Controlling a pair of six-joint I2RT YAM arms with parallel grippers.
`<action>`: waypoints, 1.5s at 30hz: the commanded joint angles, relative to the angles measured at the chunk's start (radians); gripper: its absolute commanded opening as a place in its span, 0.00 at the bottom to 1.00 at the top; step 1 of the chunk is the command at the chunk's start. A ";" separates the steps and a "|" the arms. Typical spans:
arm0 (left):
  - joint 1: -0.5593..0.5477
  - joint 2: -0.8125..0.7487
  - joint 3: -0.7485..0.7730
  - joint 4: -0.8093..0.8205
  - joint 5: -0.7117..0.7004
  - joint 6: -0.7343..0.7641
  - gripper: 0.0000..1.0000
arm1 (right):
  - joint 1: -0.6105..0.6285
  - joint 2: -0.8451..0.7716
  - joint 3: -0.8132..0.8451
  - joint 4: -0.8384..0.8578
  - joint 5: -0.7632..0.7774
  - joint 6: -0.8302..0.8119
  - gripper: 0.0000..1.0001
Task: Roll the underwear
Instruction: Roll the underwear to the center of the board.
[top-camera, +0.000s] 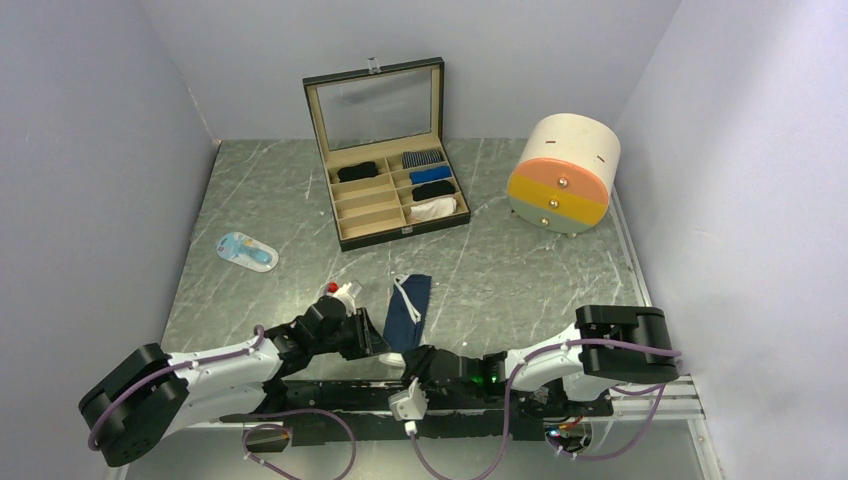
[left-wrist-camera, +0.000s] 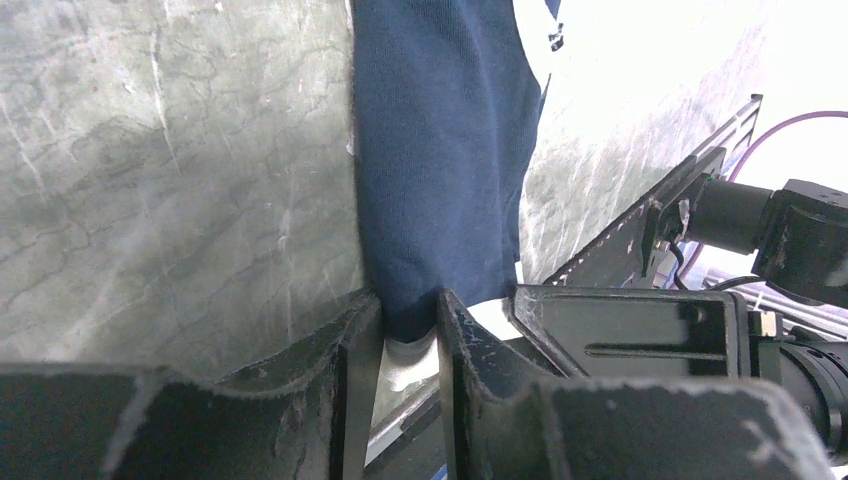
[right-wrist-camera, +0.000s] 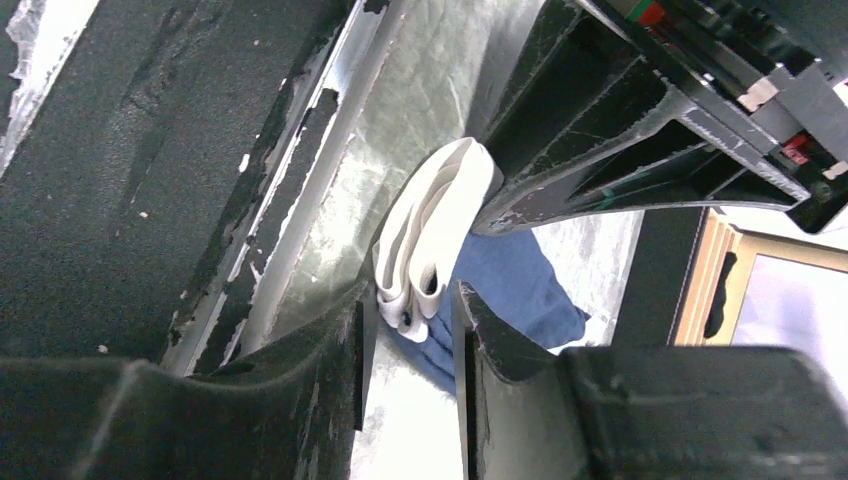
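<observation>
While the left gripper (left-wrist-camera: 410, 318) pinches the navy underwear's (left-wrist-camera: 440, 150) near edge, the right gripper (right-wrist-camera: 410, 322) is part open around its white trim (right-wrist-camera: 430, 225); table (top-camera: 520, 270) open beyond.

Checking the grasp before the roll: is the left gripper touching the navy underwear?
Touching. In the left wrist view, the left gripper pinches the near end of the navy underwear between its fingers, no gap showing.

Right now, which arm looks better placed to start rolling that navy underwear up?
Probably left: the left gripper pinches the navy blue underwear at its near end, the cloth stretching straight ahead. The right gripper is side-on, at the folded white waistband.
</observation>
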 joint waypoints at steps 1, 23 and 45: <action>-0.002 0.007 -0.015 -0.217 -0.094 0.070 0.34 | 0.008 0.007 0.031 -0.021 -0.031 0.023 0.37; -0.001 -0.029 -0.028 -0.217 -0.100 0.051 0.42 | 0.009 0.067 0.040 0.108 0.059 0.081 0.00; 0.000 -0.332 0.060 -0.468 -0.265 0.034 0.81 | -0.211 0.014 -0.062 0.362 -0.376 0.918 0.00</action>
